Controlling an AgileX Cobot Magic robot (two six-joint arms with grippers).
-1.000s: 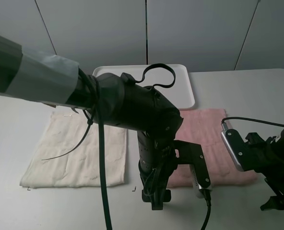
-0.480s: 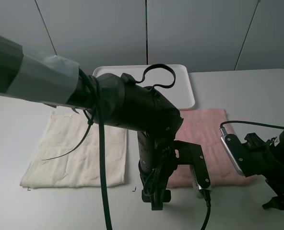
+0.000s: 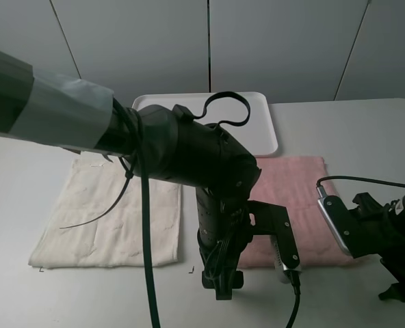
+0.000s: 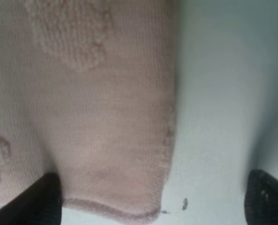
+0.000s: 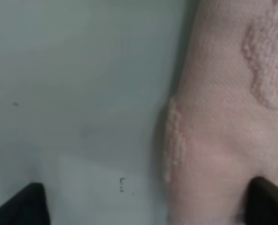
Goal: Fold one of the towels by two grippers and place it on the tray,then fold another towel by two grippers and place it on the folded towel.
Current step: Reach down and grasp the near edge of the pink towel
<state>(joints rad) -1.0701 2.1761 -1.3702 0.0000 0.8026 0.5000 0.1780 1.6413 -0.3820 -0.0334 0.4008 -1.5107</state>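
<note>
The pale pink towel lies flat at the right of the table, just in front of the white tray. The cream towel is spread flat at the left. My left gripper hangs low over the pink towel's near left corner. In the left wrist view that corner of the pink towel lies between the wide-apart fingers of the left gripper. My right gripper is at the near right corner. It is open, with the pink towel's edge inside the right gripper span.
The thick left arm with its cables crosses over the cream towel's right side and the tray's near edge. Small corner marks are printed on the table near the front. Grey wall panels stand behind the table.
The right arm has shifted slightly toward the table's near edge and lower. The left arm and both towels have not moved.
</note>
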